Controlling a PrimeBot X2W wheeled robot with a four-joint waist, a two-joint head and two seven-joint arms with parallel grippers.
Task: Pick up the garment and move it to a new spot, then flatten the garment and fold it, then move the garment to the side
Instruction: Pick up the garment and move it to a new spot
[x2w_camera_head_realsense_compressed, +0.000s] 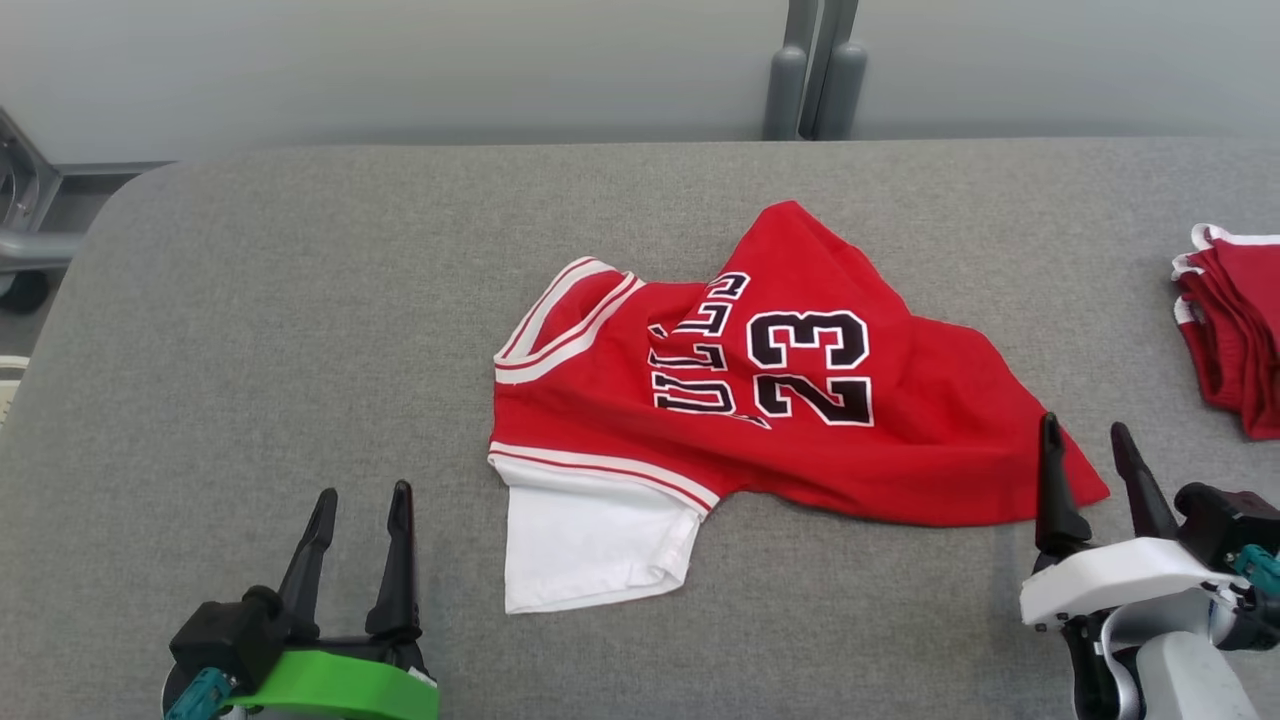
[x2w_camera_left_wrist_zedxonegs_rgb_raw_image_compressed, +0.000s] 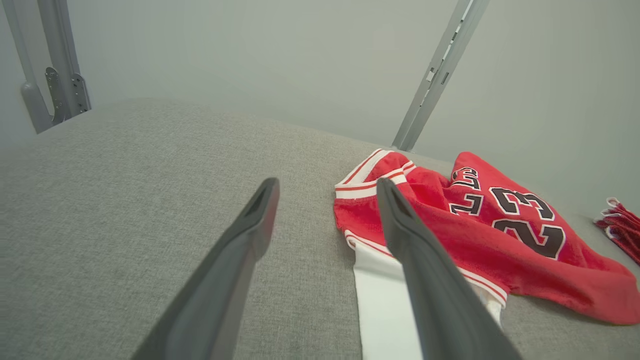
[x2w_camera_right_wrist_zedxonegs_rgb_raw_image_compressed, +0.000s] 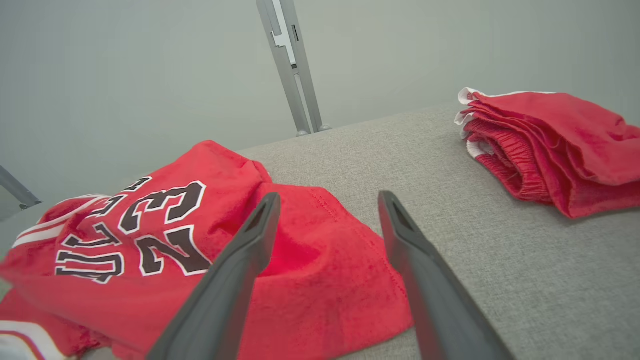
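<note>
I'm seeing the red jersey (x2w_camera_head_realsense_compressed: 790, 400) lying crumpled in the middle of the counter (x2w_camera_head_realsense_compressed: 300, 300), with its hem corner by the right jaws. Left jaws and right jaws are both standing wide open, holding nothing. I'm reading this as flattening about to start. Next I'm needing grips on opposite edges to pull it taut.

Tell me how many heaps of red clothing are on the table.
2. The red jersey lies centrally; a folded red stack sits at the head view's right edge, partly cut off, possibly several pieces.
</note>
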